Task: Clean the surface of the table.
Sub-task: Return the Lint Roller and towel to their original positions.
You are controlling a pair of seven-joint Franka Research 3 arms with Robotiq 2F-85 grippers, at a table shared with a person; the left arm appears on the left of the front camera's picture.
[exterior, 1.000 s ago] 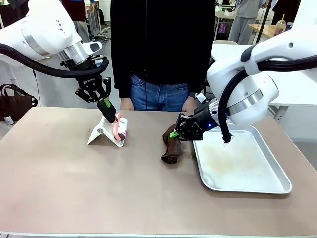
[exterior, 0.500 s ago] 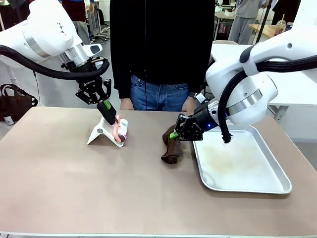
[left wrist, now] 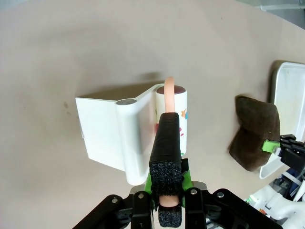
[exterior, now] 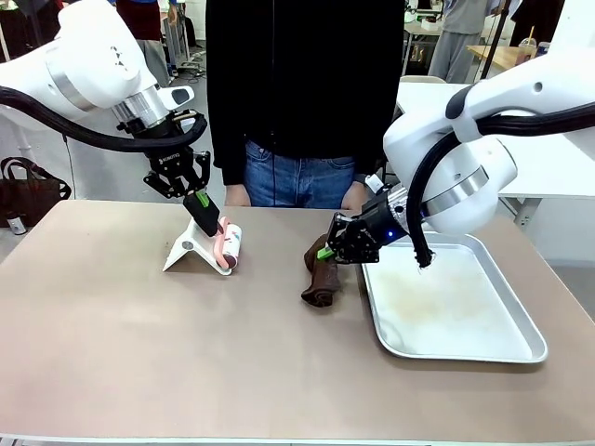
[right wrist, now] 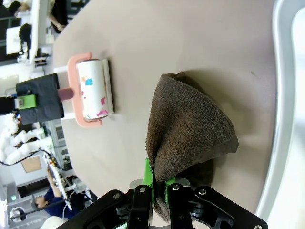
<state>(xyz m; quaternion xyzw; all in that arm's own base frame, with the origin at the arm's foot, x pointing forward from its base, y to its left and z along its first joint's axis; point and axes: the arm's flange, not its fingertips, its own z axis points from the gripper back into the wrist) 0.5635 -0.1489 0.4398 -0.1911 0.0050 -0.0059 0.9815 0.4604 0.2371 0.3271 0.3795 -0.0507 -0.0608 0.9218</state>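
- The counter [exterior: 186,372], taupe with a pale front edge, spreads across the front view; its near half, from 7 to 5 o'clock, lies bare.
- A silver tray [exterior: 521,346] sits at 4 o'clock, near the counter's right edge, with open surface between it and the front edge.
- At centre, the right pincer [exterior: 324,253] is clamped on the top of a brown cloth [exterior: 322,283]; the cloth's lower end rests on the counter just beside the tray's left rim.
- In the right wrist view the cloth [right wrist: 190,129] fans out from between the closed green pads [right wrist: 148,177].
- At 10 o'clock, the left pincer [exterior: 204,213] grips the black-padded handle of a lint roller [exterior: 228,245], which sits against a white stand [exterior: 191,247]. Whether the roller touches the counter is hard to tell.
- The left wrist view shows the roller [left wrist: 171,117] beside the stand [left wrist: 114,138], well apart from the cloth [left wrist: 252,138].
- Farthest, at 12 o'clock, a person [exterior: 302,93] in dark top and jeans stands against the counter's far edge, behind the gap between roller and cloth.
- Compared with a second ago, the left pincer and roller have shifted slightly; the cloth and tray lie as before.
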